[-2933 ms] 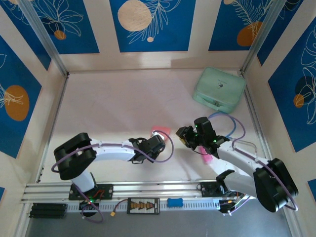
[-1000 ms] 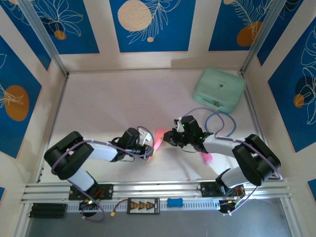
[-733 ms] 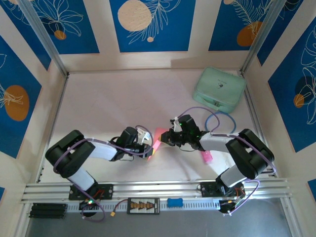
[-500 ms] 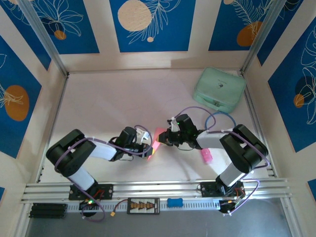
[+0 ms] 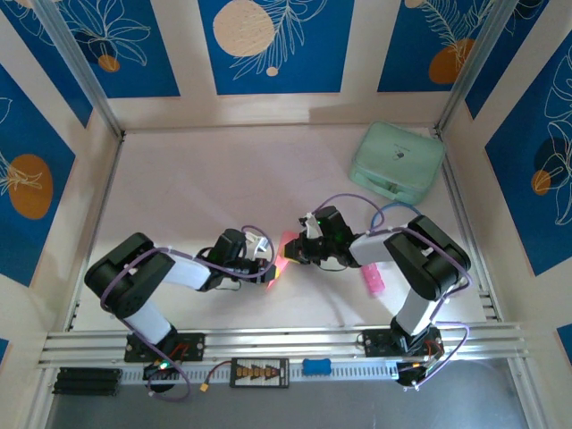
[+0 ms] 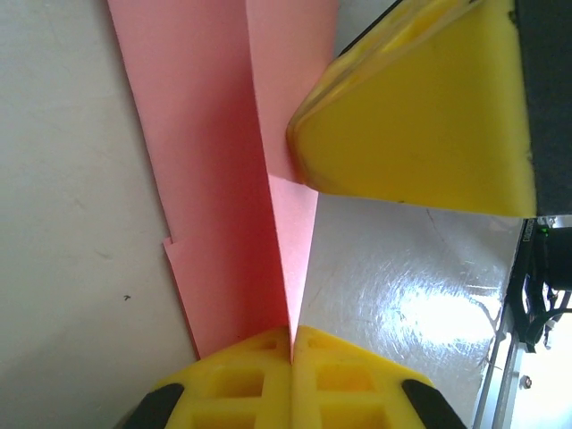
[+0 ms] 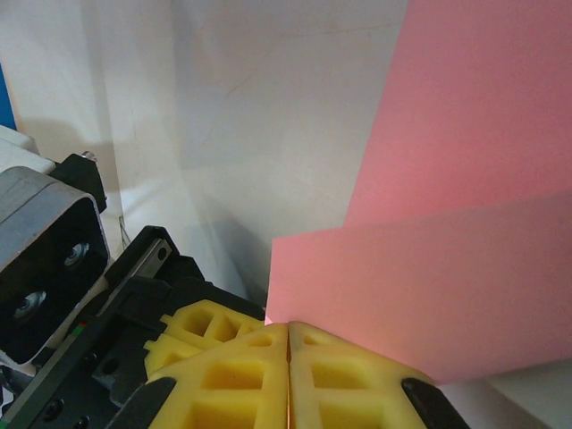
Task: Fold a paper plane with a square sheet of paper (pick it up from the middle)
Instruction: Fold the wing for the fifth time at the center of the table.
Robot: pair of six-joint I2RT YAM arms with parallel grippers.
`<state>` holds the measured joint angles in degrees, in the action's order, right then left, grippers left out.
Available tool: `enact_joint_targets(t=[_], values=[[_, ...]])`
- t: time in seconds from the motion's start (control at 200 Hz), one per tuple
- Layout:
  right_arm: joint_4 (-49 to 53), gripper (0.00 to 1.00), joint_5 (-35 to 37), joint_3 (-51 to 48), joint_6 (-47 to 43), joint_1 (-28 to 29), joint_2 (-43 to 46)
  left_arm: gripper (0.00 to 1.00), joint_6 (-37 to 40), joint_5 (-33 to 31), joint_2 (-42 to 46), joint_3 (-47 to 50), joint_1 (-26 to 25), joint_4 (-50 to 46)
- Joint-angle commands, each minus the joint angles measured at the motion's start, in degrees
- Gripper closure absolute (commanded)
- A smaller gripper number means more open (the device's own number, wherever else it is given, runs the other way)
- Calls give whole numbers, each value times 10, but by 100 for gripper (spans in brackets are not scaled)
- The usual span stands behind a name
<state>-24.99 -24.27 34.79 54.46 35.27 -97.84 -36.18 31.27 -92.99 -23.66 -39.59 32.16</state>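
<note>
Low over the middle of the pale table (image 5: 179,188), the left arm (image 5: 170,268) reaches in from the near-left corner. The left gripper (image 5: 268,266) is clenched on the sheet of paper (image 5: 286,246). In the left wrist view, its yellow fingers (image 6: 250,375) meet along a crease with the salmon-pink sheet (image 6: 214,179) pinched between them.

The paper is no longer a flat square. It stands lifted between the two grippers, with overlapping flaps and a sharp fold line running away from the left fingers. About three seconds ago it was already held in the left gripper, with the grippers either side of it and a clear gap between them.

From the other side, the right gripper (image 5: 297,254) is also clamped on the sheet. In the right wrist view its fingers (image 7: 349,375) are pressed together and a pink flap (image 7: 447,223) comes out from between them. Over the last second this gripper has edged a little to the left, and the right arm (image 5: 420,259) has drawn its elbow in from the right wall. The two grippers are now almost touching across the paper.

The bright-pink stick (image 5: 373,280) lies on the table just beside the right arm. The mint-green case (image 5: 396,163) sits well apart at the far right.

With both grippers holding the sheet, the pick-up looks finished and a fold along the centre line appears to be underway. A narrow, pointed dart shape has already formed, and the folding looks to be well along.
</note>
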Motion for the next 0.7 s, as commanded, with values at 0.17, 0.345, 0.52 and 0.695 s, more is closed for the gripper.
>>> enact_joint_targets(t=[0.17,0.345,0.52,0.695], values=[[-7,90,-20,9,-5,-10,-5,100,-3,-18,-22,9,14,-51],[7,90,-20,13,-7,-9,-9,100,-4,-12,-31,-1,14,-61],[26,90,-1,15,-13,1,8,100,-3,-11,-34,-6,14,-73],[38,90,-7,25,-27,10,16,100,-5,-11,-39,-13,14,-88]])
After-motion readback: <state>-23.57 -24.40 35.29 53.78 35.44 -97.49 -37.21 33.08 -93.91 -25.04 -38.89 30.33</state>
